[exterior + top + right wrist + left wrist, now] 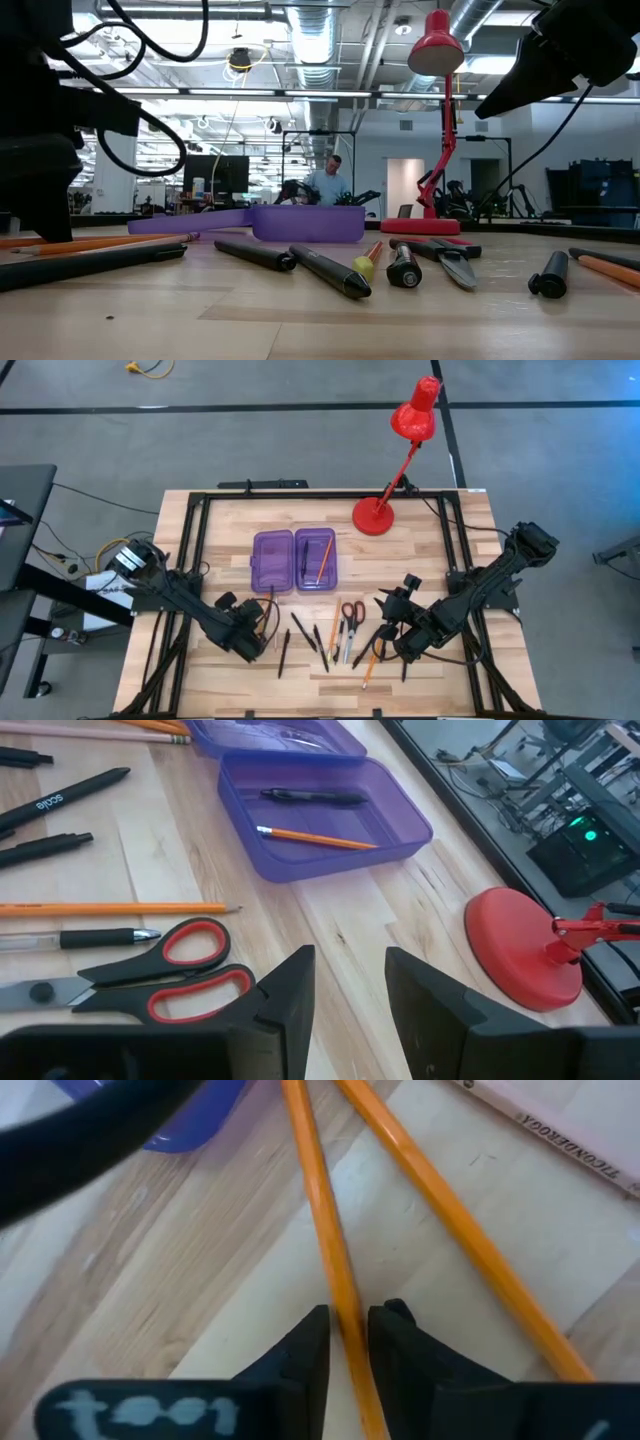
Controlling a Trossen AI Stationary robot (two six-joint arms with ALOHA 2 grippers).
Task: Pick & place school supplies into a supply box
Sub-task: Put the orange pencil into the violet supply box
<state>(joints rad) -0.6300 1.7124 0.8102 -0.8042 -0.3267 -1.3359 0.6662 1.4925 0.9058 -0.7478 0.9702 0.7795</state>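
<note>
The purple supply box [295, 560] lies open on the table's far middle. Its right half [320, 810] holds a black pen [310, 796] and an orange pencil [315, 839]. Pens, orange pencils and the red-handled scissors [349, 615] lie loose on the wood nearer the front. My left gripper [250, 628] is low at the left end of this spread and shut on an orange pencil [325, 1230]; a second pencil [450, 1220] lies beside it. My right gripper [350, 990] is open above bare wood next to the scissors [170, 975]. My left gripper pinches an orange pencil [343, 1315] between its two fingertips [305, 1355]. The fingers come from above and lie along the shaft, one on each side. The pencil seems to lie flat on the table, running away toward the box corner [190, 1125].
A red desk lamp stands with its round base [375, 515] just right of the box and its head [415, 415] beyond the far edge. Black pens [60, 795] and a pencil [110, 908] lie left of the scissors. A person sits in the room behind.
</note>
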